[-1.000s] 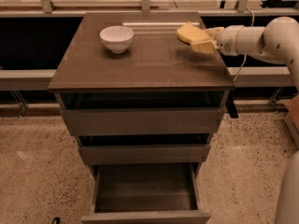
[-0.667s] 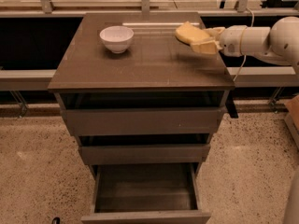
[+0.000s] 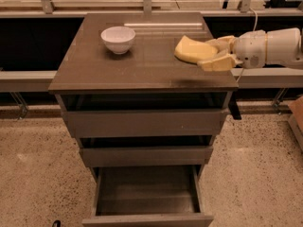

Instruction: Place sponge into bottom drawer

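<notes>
Sponge [image 3: 190, 48] pinched and hanging over the right side of the cabinet top [image 3: 118, 67]
Camera view: gripper [image 3: 210, 54] is clamped on it, well apart from the white bowl [image 3: 118, 38]. Bottom drawer [image 3: 147, 189] sits open below, so I'd carry the sponge out past the front edge, lower it straight in, then let go.

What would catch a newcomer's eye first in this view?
The pale yellow sponge stands out, clamped in the gripper that reaches in from the right over the right side of the cabinet top. Below, the bottom drawer is pulled wide open near the floor, showing its dark interior. A white bowl sits on the top's left rear.
</notes>
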`<state>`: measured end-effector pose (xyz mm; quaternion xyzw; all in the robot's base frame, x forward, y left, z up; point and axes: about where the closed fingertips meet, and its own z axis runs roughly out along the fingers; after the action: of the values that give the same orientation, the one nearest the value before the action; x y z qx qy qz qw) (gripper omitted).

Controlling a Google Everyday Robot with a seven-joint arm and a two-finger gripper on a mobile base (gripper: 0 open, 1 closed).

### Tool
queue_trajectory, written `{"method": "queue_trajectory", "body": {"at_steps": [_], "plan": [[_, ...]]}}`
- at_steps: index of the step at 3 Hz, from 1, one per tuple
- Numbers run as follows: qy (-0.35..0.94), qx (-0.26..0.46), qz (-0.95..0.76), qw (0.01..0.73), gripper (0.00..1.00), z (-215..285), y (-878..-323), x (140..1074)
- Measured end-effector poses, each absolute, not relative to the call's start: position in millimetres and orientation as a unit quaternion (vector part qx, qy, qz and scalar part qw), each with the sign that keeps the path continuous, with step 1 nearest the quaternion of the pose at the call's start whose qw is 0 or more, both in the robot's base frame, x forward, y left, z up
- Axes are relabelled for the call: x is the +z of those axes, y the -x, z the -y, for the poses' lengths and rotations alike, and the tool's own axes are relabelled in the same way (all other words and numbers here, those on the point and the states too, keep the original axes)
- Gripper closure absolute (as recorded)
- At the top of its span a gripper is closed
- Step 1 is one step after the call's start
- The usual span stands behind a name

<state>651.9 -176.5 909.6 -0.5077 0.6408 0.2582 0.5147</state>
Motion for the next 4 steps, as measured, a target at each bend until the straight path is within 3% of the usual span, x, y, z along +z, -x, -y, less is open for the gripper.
{"method": "queue_trajectory", "body": {"at_steps": [2, 4], "plan": [[0.551, 0.242, -0.662, 0.448, 1.00, 215.8, -552.9, 808.3], [0.535, 0.215, -0.703, 0.416, 1.00, 281.7, -536.6, 688.0]]}}
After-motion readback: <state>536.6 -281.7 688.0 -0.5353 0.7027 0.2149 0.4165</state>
